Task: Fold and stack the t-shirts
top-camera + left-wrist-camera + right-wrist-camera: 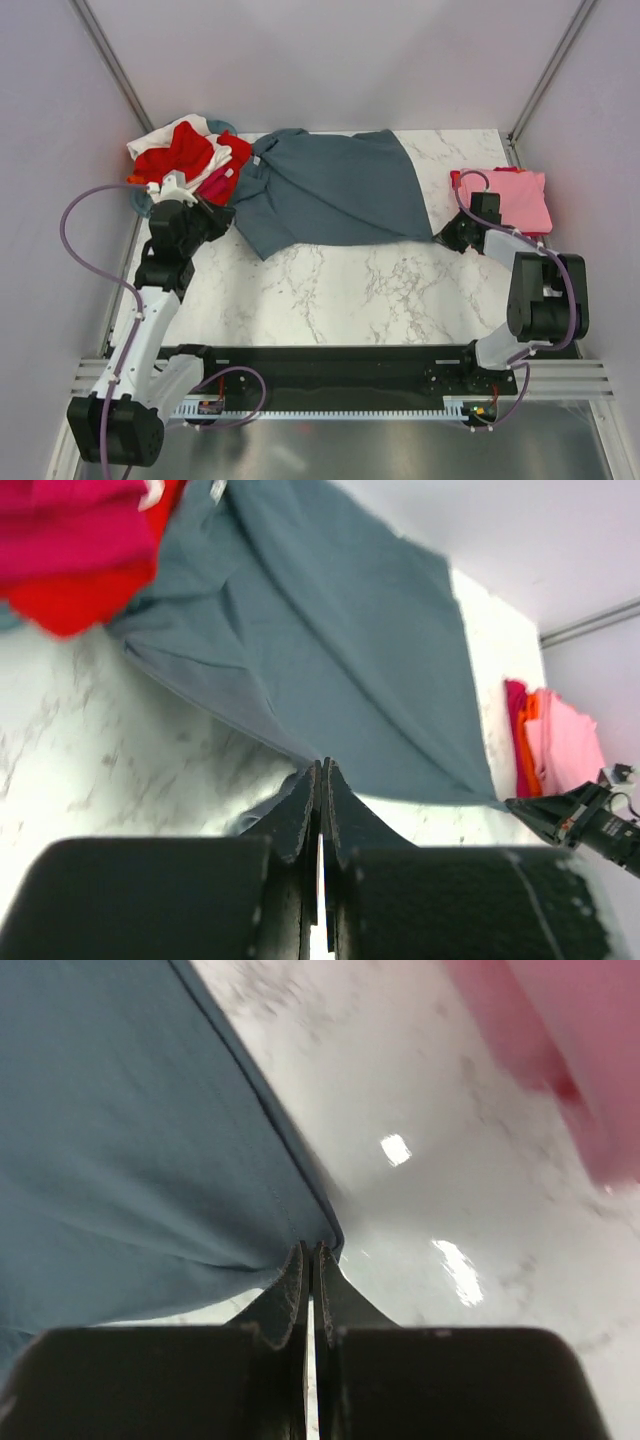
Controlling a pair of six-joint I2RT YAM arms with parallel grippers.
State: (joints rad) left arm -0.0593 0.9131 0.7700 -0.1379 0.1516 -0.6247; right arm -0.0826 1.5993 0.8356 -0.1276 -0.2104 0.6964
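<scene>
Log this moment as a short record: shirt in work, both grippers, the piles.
shirt in work: blue-grey t-shirt, spread out and creased on the marble table
left gripper: shut on the shirt's near-left edge
right gripper: shut on the shirt's near-right corner
unfolded pile: red, white and magenta shirts, far left
folded stack: pink on top, far right

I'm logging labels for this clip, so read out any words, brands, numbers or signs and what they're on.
No readable text.
The slate blue-grey cotton t-shirt, the folded pink t-shirt and the white marble-patterned table carry no print.
A small white patch at the grey shirt's collar is too blurred to read.
</scene>
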